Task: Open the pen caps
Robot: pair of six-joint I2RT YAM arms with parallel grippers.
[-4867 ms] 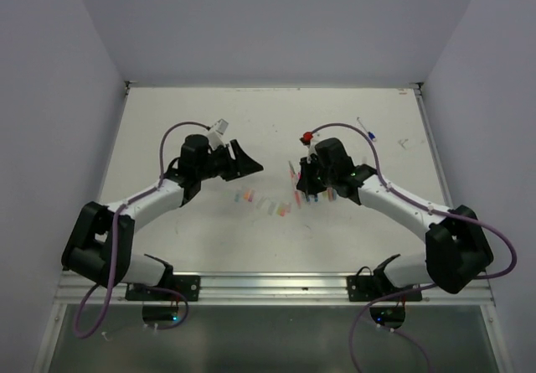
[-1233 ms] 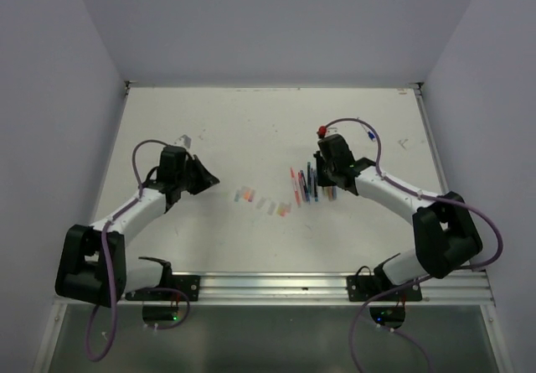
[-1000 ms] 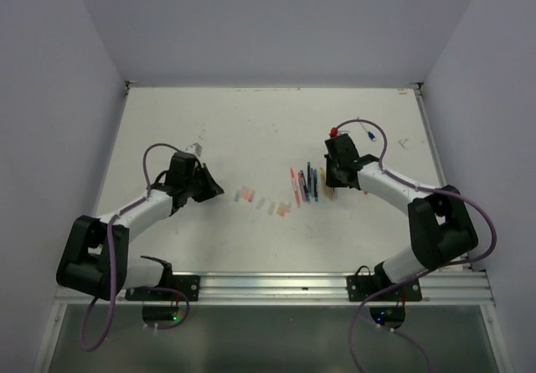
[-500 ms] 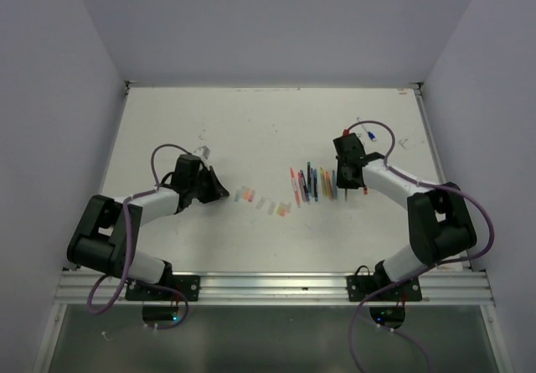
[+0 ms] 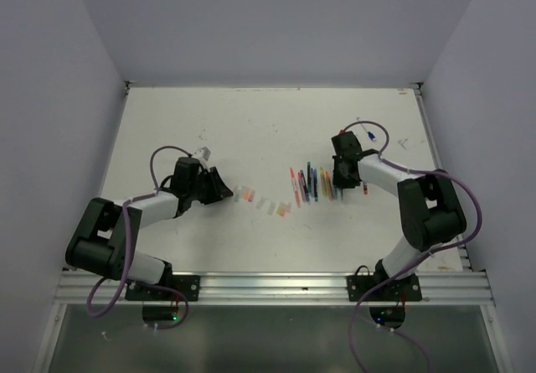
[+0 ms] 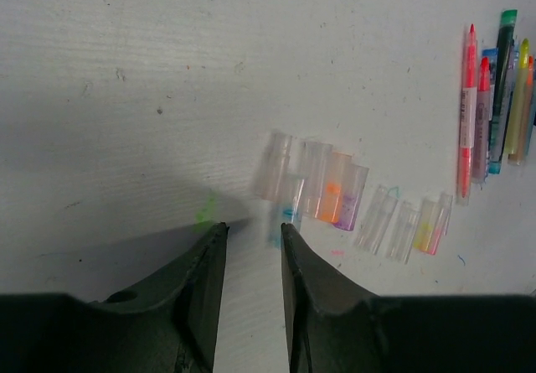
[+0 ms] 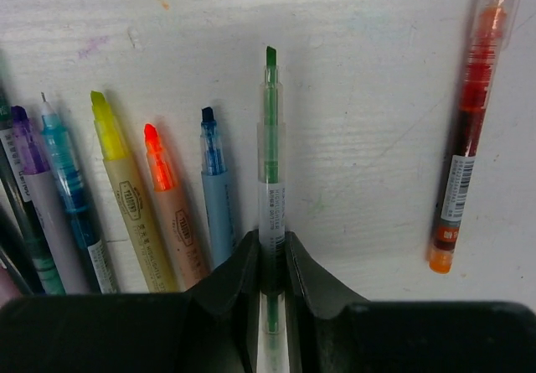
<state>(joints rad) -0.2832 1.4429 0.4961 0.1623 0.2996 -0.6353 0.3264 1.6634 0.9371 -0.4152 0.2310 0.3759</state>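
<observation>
Several clear and tinted pen caps [image 5: 264,203] lie in a row on the white table, left of a row of pens [image 5: 310,184]. My left gripper [image 5: 219,190] sits low at the left end of the caps. In the left wrist view it [image 6: 251,229] is open and empty, and a blurred clear cap [image 6: 285,209] lies just past its right fingertip, with the other caps [image 6: 335,193] and the pens [image 6: 494,105] beyond. My right gripper [image 5: 339,176] is shut on an uncapped green pen [image 7: 270,172] at the right end of the row, beside the other uncapped pens [image 7: 167,197].
A red pen [image 7: 465,138] with a clear end lies alone to the right of the green pen. A small blue item [image 5: 368,136] and a pale scrap [image 5: 402,144] lie at the back right. White walls close in the table on three sides.
My left gripper has come down and moved left to the left end of the cap row. My right gripper has moved to the right end of the pen row, low over the table.
</observation>
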